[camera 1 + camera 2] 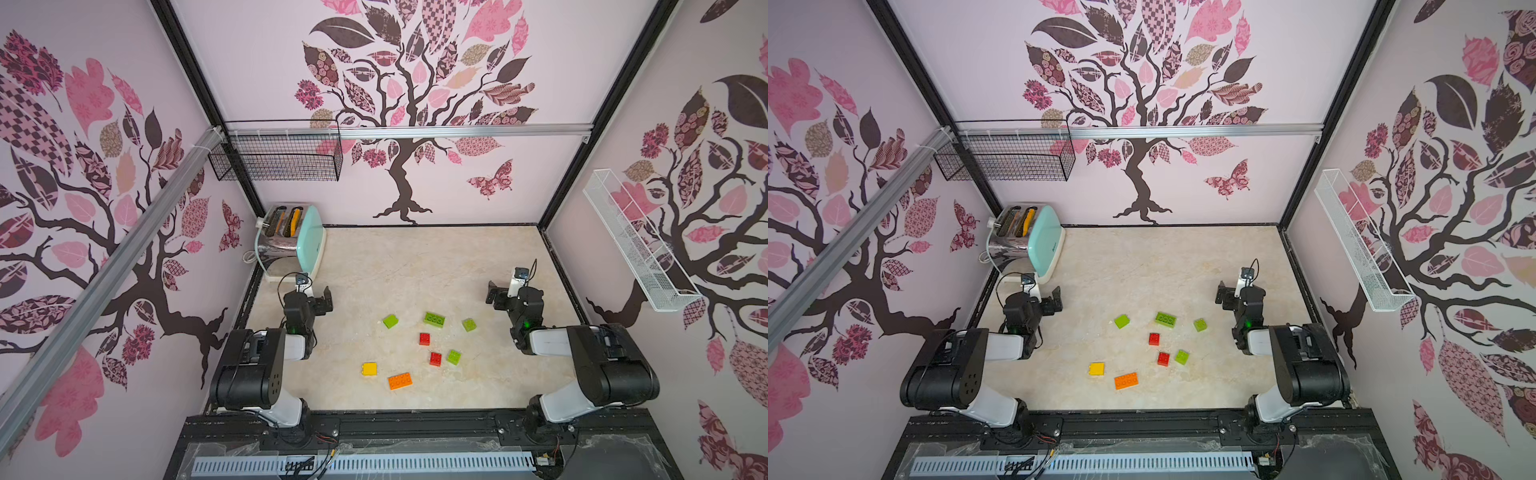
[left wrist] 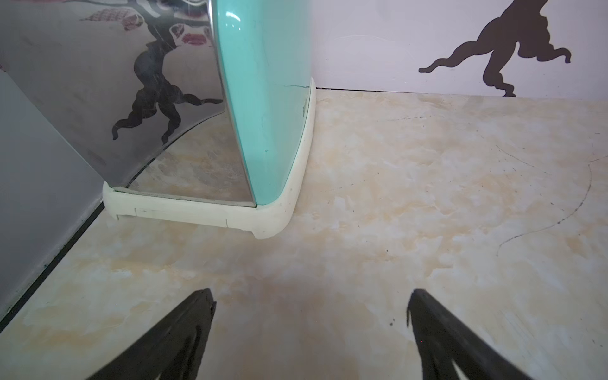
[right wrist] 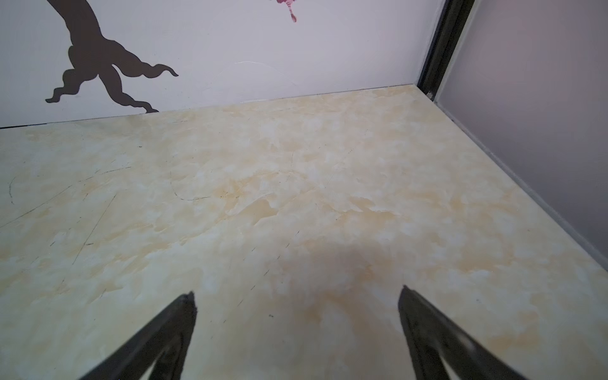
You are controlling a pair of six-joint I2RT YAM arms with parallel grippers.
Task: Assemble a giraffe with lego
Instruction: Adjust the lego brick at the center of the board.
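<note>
A cream, marble-patterned table (image 1: 415, 257) forms the floor of a booth whose walls (image 1: 478, 195) carry a pink and brown tree print; fine dark scratches mark the tabletop in both wrist views. A black frame edges the table at the left, right and back, and a black rail (image 1: 395, 424) holding the two arm bases runs along the near edge. A mint and chrome toaster (image 1: 309, 237) stands in the far left corner. A black wire basket (image 1: 278, 156) hangs on the back wall above it, and a white wire basket (image 1: 636, 245) hangs on the right wall. The far half of the table lies open, as does a strip along the near edge. Eight bricks (image 1: 435, 358) lie loose in the near middle between the arms, each apart from the others: four green bricks (image 1: 390, 321), one of them longer, two red bricks (image 1: 424, 338), one yellow brick (image 1: 369, 368) and one longer orange brick (image 1: 400, 380), these last two closest to the near edge. The left gripper (image 2: 311, 294) points at the toaster's base from near it, jaws spread wide over bare tabletop. The right gripper (image 3: 296, 291) faces the back right corner, jaws likewise wide over bare tabletop. Both sit well apart from the bricks, out at the sides of the table.
</note>
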